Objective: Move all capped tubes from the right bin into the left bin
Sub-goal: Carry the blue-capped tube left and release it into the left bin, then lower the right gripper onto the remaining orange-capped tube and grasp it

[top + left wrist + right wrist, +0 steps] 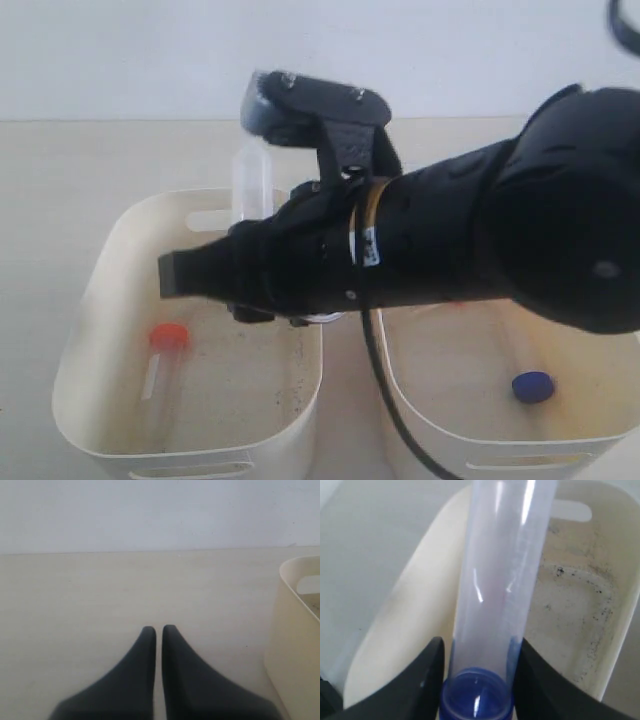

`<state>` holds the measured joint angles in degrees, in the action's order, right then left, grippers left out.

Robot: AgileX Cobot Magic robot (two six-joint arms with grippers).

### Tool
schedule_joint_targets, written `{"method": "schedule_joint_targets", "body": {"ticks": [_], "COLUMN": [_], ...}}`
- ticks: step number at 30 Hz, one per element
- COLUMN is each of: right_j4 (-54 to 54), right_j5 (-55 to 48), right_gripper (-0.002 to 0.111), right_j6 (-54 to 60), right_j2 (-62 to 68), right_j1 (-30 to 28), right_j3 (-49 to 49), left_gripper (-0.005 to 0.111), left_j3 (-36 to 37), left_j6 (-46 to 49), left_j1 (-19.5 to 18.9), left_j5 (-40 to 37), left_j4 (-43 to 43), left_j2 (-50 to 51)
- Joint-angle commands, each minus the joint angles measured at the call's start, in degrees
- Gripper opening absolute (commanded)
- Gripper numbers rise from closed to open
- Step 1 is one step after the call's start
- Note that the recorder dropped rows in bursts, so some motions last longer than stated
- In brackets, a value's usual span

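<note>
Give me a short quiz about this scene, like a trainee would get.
1. True or false: the right gripper holds a blue-capped tube above the left bin.
2. What cap colour has the tube lying in the left bin: A orange, B blue, C green?
3. Fill in: the left gripper, holding nothing, is ____.
Key: 1 true; 2 A; 3 shut.
</note>
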<state>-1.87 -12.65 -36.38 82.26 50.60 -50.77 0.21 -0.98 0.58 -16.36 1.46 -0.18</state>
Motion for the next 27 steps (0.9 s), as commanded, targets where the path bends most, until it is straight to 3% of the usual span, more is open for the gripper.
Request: {"method": "schedule_joint_targets", "body": {"ticks": [1, 4, 6, 9, 14, 16, 21, 27], "right_j4": [-0.1, -0.1, -0.1, -0.3, -0.5, -1.8, -9.1, 0.4], "right_j5": [0.9, 1.5, 2.2, 0.0, -9.9, -17.6, -41.9, -54.6], "right_gripper": [0.025, 0.064, 0.079, 0.066, 0.014, 0.0, 0.0, 0.0], "right_j6": [2.7, 2.8, 2.8, 3.9, 17.7, 22.5, 25.5, 56.9], "right_j2": [4.4, 5.3, 5.3, 4.3, 0.3, -1.6, -2.8, -3.2], "right_j1": [0.3, 0.3, 0.3, 0.3, 0.3, 0.0, -6.5, -15.6], "right_j3": [0.0, 0.0, -0.2, -2.2, -9.4, -12.5, -19.4, -19.0], "left_gripper": [0.004, 0.004, 0.004, 0.004, 0.004, 0.004, 0.004, 0.004], "left_j3": [-0.2, -0.2, -0.2, -0.2, -0.2, -0.2, -0.2, -0.2], "left_j6": [-0.5, -0.5, -0.5, -0.5, -0.5, -0.5, -0.5, -0.5], "left_j1": [0.0, 0.0, 0.0, 0.0, 0.0, 0.0, 0.0, 0.0], "left_j5": [0.5, 0.5, 0.5, 0.5, 0.5, 0.5, 0.5, 0.5], "left_j4": [-0.4, -0.4, -0.4, -0.4, -0.4, -0.4, -0.4, -0.4], "left_j2": [0.2, 0.2, 0.2, 0.2, 0.2, 0.2, 0.2, 0.2]}}
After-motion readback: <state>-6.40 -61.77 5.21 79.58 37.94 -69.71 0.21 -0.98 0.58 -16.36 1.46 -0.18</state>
